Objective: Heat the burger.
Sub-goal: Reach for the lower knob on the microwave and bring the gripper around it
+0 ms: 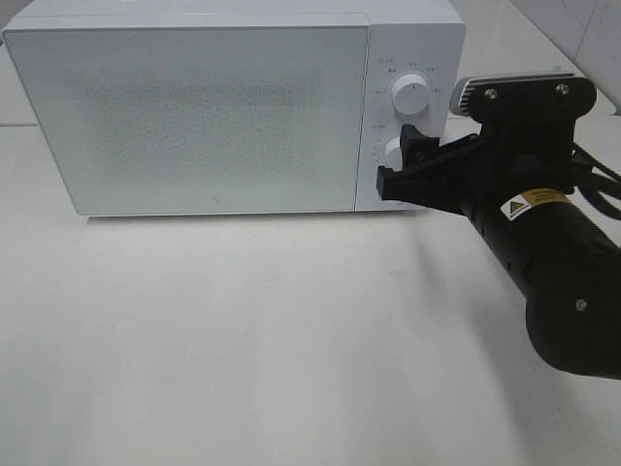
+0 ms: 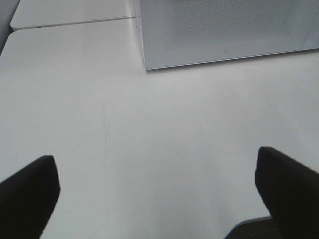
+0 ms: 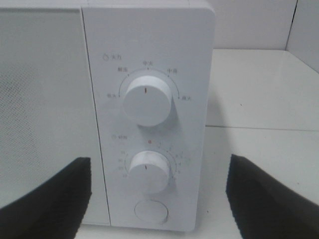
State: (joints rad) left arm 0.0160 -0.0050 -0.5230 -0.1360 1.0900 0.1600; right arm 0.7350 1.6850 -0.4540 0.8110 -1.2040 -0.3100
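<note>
Door of microwave (image 1: pixel 194 107) is shut, burger unseen. Right pincer (image 1: pixel 398 155), spread apart, flanks its lower dial (image 3: pixel 147 172); timing seems left to set

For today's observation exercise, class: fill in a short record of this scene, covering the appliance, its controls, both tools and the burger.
Appliance: white microwave on table, door shut
Controls: upper knob, lower knob, round button beneath
Right tool: open, straddling the lower knob
Left tool: open, over the table
Burger: not in view
</note>
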